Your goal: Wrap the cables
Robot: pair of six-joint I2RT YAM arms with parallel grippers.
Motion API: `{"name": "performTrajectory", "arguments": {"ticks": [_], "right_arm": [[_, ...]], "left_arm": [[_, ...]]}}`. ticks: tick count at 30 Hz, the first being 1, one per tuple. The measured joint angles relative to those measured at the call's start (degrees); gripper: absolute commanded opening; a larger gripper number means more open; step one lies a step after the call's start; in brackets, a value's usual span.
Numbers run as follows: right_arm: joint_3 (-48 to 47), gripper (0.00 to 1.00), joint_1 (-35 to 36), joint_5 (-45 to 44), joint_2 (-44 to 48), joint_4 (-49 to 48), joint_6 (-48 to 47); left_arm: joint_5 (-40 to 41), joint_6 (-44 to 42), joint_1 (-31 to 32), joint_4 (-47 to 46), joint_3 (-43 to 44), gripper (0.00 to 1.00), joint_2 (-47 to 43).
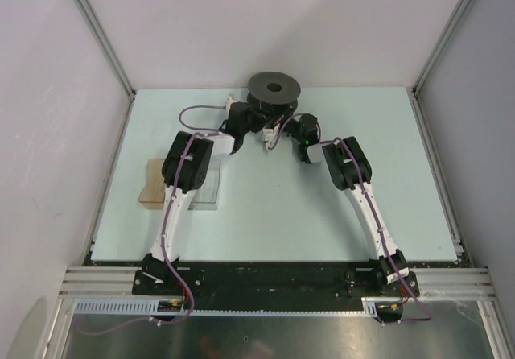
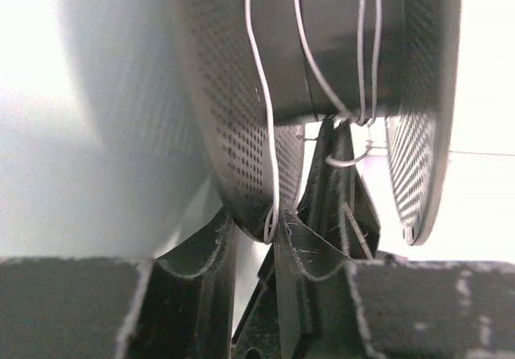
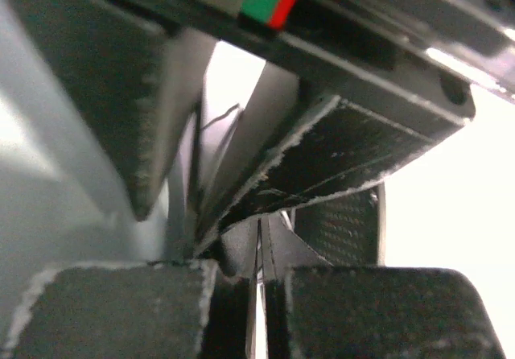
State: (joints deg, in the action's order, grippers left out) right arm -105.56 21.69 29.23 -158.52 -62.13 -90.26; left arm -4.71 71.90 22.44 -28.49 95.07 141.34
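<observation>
A tan flat pad [image 1: 150, 186] and a clear sheet [image 1: 211, 185] lie (left side) on the pale green table [image 1: 273, 214].

Spool [image 1: 273, 92] blocking far middle, left arm [image 1: 187, 166], right arm [image 1: 348, 166] crowding it, table [image 1: 273, 214] seemingly open nearer.

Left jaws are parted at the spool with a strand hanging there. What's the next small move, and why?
Probably close the left gripper on the cable. That strand drapes over the spool flange and hangs slack into the gap between its parted jaws, while other turns sit loose on the hub. The right gripper is shut, so the left looks best placed to take up slack.
</observation>
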Motion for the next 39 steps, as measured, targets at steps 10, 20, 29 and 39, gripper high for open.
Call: {"name": "performTrajectory", "arguments": {"ticks": [10, 20, 29, 39], "right_arm": [[-0.92, 0.0, -1.05, -0.09, -0.5, 2.38, -2.23], [8.74, 0.17, -1.46, -0.76, 3.67, -0.79, -2.8], [20.63, 0.36, -1.57, -1.42, 8.59, -6.82, -2.64], [27.65, 0.44, -1.29, -1.79, 11.19, -11.98, -1.29]], "left_arm": [[-4.15, -0.87, -0.9, 2.82, -3.5, 0.54, -2.27], [-6.08, -1.64, -2.49, 4.11, -10.32, 0.64, -12.9], [-6.36, -2.1, -2.49, 4.5, -12.63, 0.69, -14.51], [-6.29, -4.72, -2.49, 4.96, -13.27, 0.74, -15.96]]}}
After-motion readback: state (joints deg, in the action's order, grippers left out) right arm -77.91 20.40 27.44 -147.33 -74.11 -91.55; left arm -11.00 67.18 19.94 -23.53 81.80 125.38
